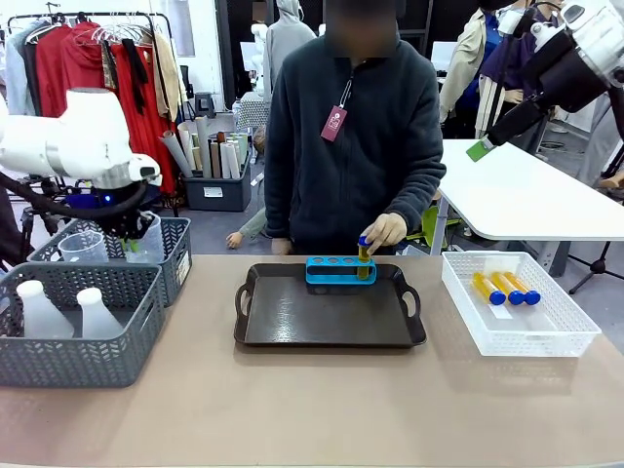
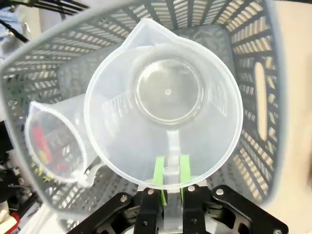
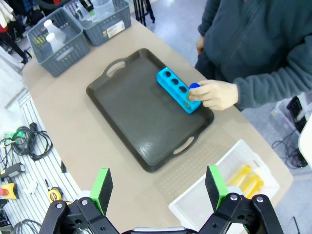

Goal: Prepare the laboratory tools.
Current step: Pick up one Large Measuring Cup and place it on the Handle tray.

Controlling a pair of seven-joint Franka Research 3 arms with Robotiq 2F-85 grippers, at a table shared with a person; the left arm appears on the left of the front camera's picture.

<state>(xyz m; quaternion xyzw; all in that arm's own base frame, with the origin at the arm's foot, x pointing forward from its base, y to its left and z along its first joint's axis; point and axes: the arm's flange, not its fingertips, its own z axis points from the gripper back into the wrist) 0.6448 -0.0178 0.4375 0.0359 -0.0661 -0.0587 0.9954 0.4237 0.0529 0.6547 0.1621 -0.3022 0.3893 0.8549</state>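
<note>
**Item:** clear measuring beaker (image 2: 165,97), with handle.

**Location:** upright in the far grey basket (image 2: 253,63), close beside a second beaker (image 2: 53,141); whether the two walls touch cannot be told.

**Holder:** left gripper (image 2: 169,170), green pads clamped together on the beaker's handle just under the rim.

**Handling (judged):** empty, thin-walled plastic, so light and not brittle, but the wall would flex under a squeeze and the surface looks slick. The handle is the sound place to grip. Because the hold is off-centre, the body may tilt or swing. A straight lift should clear the basket wall and the neighbouring beaker.

**Right gripper** (image 3: 158,187): fingers spread wide, holding nothing, high above the table.

**Other stock:**
- Two translucent conical flasks (image 1: 44,310), upright in the near grey basket (image 1: 78,366). They are likely light, and the narrow neck suits a pinch.
- Three blue-capped tubes (image 1: 502,288), lying in the white basket (image 1: 575,341). They are round, smooth and prone to roll.
- A fourth tube (image 1: 364,255), held by the person's hand (image 1: 383,231) at the end hole of the blue rack (image 1: 339,269), which stands on the dark tray (image 1: 327,317).
</note>
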